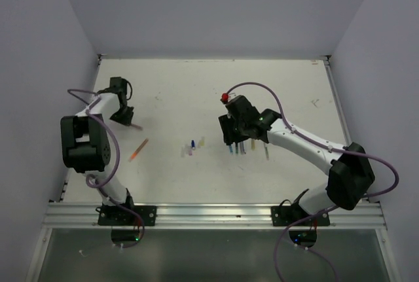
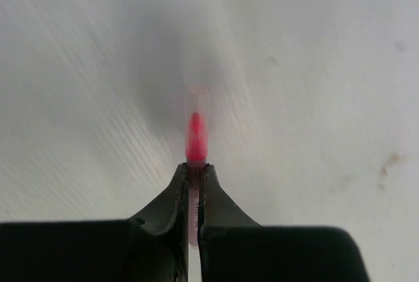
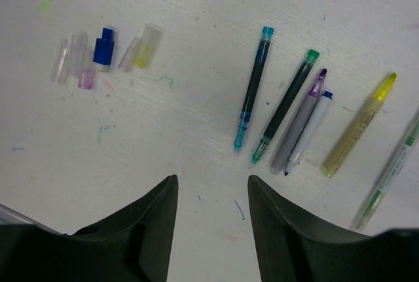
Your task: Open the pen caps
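Note:
My left gripper (image 1: 128,121) is shut on a thin pen (image 2: 195,139) with a pink-red tip, over which a clear cap seems to sit; it is held above the table at the far left. An orange-red pen (image 1: 139,149) lies on the table near it. My right gripper (image 3: 213,178) is open and empty, well above the table, short of a row of pens: teal (image 3: 254,89), green (image 3: 288,108), purple-grey (image 3: 300,125), yellow (image 3: 360,126). Loose caps lie to its left: blue (image 3: 103,49), pale yellow (image 3: 145,49), purple-tinted (image 3: 85,72), clear (image 3: 60,61).
A white-and-blue pen (image 3: 313,128) and a thin green pen (image 3: 390,176) lie in the same row. The white table (image 1: 275,92) has raised walls at the back and sides. The caps also show at mid-table in the top view (image 1: 192,147).

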You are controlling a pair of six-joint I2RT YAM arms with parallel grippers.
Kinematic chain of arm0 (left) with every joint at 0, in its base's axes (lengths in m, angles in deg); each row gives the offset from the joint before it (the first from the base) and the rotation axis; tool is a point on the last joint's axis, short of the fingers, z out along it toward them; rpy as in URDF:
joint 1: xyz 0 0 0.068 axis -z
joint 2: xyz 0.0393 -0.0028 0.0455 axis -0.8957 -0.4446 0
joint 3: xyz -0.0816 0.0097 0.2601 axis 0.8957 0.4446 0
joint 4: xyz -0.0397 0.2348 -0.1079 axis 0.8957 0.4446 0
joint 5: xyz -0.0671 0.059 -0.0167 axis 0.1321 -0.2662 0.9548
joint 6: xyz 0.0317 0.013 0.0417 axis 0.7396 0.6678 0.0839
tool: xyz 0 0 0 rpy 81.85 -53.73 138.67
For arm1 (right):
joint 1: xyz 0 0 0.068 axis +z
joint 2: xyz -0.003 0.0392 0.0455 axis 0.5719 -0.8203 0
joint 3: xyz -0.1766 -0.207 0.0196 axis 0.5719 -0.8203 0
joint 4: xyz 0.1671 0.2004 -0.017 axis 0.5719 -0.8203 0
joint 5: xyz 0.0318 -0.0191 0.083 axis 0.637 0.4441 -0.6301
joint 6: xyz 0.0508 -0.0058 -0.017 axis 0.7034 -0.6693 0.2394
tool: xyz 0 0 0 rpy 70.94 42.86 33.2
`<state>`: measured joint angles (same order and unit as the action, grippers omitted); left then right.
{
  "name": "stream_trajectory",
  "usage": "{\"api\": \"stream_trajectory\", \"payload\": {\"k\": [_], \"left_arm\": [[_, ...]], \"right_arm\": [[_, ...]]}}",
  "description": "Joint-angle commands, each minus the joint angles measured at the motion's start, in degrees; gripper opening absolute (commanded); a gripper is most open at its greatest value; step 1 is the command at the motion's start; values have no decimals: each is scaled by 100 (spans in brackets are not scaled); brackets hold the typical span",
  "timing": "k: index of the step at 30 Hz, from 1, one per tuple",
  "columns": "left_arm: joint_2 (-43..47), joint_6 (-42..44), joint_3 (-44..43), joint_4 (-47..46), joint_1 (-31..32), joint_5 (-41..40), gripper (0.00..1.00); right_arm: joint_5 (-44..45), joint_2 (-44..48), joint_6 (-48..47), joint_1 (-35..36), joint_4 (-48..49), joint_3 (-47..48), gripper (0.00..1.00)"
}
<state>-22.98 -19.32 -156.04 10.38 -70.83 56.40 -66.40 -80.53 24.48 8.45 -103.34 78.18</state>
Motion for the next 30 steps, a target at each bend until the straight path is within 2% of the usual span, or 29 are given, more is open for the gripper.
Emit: {"api": "stream_trajectory", "payload": {"k": [1, 3, 6, 7, 10, 11, 16, 22, 30], "left_arm": [[823, 1215, -305, -450, 1062, -545, 0], [1061, 1945, -218, -783, 1755, -625, 0], [1859, 3114, 370, -1793, 2512, 67, 0], [2036, 3307, 572, -2056, 2646, 339, 0], [2713, 3678, 1424, -3267, 2981, 1847, 0], [2863, 3661, 1818, -3472, 3068, 2097, 0], [3471, 3372, 2445, -4211, 3262, 3230, 0], [3761, 2758, 2815, -4624, 3403, 3619, 0], [3805, 1948, 3184, -5345, 3447, 4015, 0]], "right_arm": [[-537, 262, -78, -105, -22, 137, 54], [-1073, 288, -166, -167, 31, 110, 57], [-1575, 542, -201, -193, 276, -30, 66], [-1671, 612, -166, -202, 373, -74, 71], [-2146, 841, 18, -246, 768, -206, 75], [-2278, 903, 79, -255, 1013, -267, 76], [-3016, 903, 589, -281, 1998, -601, 75], [-3570, 710, 1125, -281, 3447, -1049, 71], [-3518, 315, 1363, -220, 4020, -1120, 67]]}}
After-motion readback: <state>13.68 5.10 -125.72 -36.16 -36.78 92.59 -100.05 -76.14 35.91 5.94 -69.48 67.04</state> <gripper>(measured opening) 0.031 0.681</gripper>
